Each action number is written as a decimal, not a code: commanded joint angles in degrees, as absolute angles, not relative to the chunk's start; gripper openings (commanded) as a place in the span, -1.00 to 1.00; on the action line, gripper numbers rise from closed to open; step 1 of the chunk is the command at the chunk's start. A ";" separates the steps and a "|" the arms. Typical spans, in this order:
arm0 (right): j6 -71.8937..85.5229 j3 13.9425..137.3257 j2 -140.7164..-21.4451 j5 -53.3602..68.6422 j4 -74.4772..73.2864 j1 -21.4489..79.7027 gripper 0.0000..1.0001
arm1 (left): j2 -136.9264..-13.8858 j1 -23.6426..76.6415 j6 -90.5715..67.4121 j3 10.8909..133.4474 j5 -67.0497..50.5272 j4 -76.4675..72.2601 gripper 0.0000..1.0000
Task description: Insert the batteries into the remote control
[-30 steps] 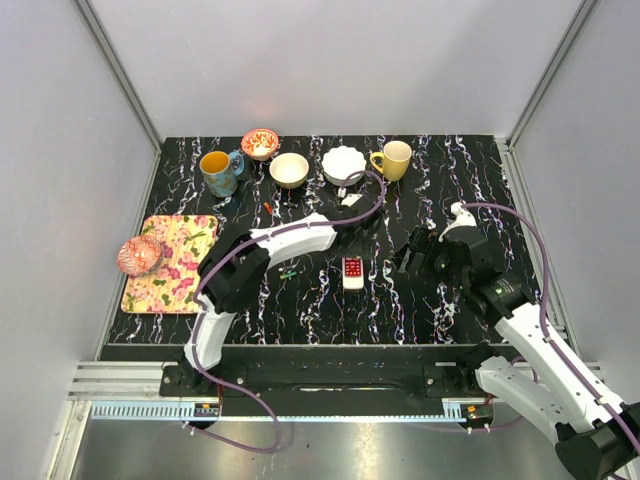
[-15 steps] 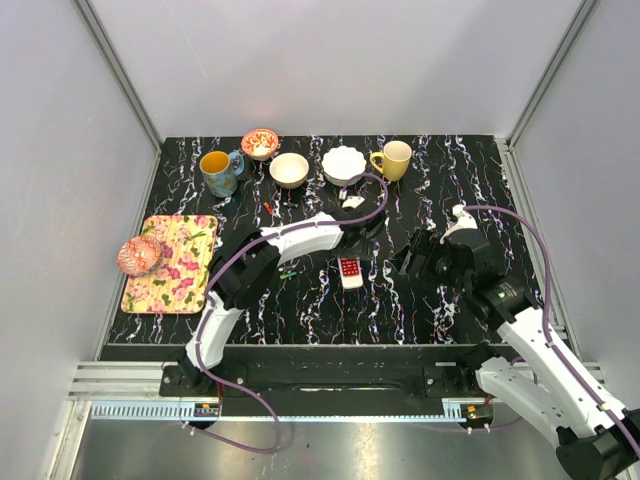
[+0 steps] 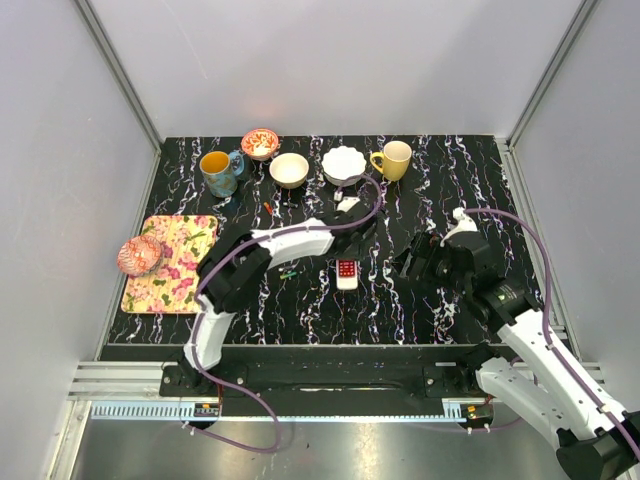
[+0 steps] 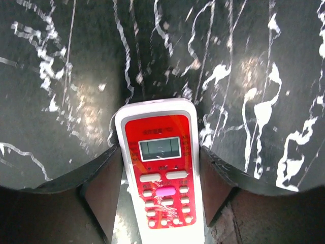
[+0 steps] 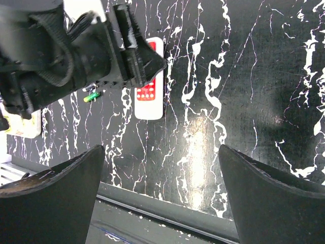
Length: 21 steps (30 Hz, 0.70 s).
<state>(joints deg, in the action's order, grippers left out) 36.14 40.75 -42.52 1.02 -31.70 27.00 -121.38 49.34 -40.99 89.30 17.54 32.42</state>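
The remote control (image 4: 162, 173) lies face up on the black marbled table, red face with white buttons and a pale display. My left gripper (image 4: 160, 150) straddles it, one dark finger (image 4: 104, 188) against each long edge, shut on it where it lies. From above, the remote control (image 3: 346, 273) pokes out under the left wrist at mid-table. A small green battery (image 3: 288, 272) lies just left of it, also seen as a green battery (image 5: 92, 95). My right gripper (image 5: 161, 150) hovers open near the table's front edge, right of the remote control (image 5: 148, 104), holding nothing.
Along the back stand a blue mug (image 3: 218, 170), a patterned bowl (image 3: 260, 142), a cream bowl (image 3: 289, 169), a white bowl (image 3: 344, 164) and a yellow mug (image 3: 394, 158). A floral mat (image 3: 180, 265) with a pink object (image 3: 139, 255) lies at left. A small white piece (image 3: 348, 203) is part of the left wrist.
The left gripper's fingers have closed in from wide open onto the remote's sides, and the remote has shifted slightly left. The right arm has barely moved.
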 commanded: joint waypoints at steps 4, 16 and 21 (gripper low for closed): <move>37.43 43.95 -43.06 3.42 -29.46 27.07 0.99 | -98.55 42.99 -40.17 68.16 4.59 11.98 -0.82; 55.43 31.57 -50.25 31.63 17.60 27.07 0.99 | -72.43 34.63 -50.79 41.59 -25.84 -35.73 -1.00; 63.18 28.74 -55.01 36.21 35.14 27.16 0.99 | -69.61 34.19 -52.81 39.82 -25.84 -41.65 -1.00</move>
<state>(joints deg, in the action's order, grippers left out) 54.48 29.82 -52.97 28.49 13.06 27.00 -72.31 34.70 -49.41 40.69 -22.11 -27.33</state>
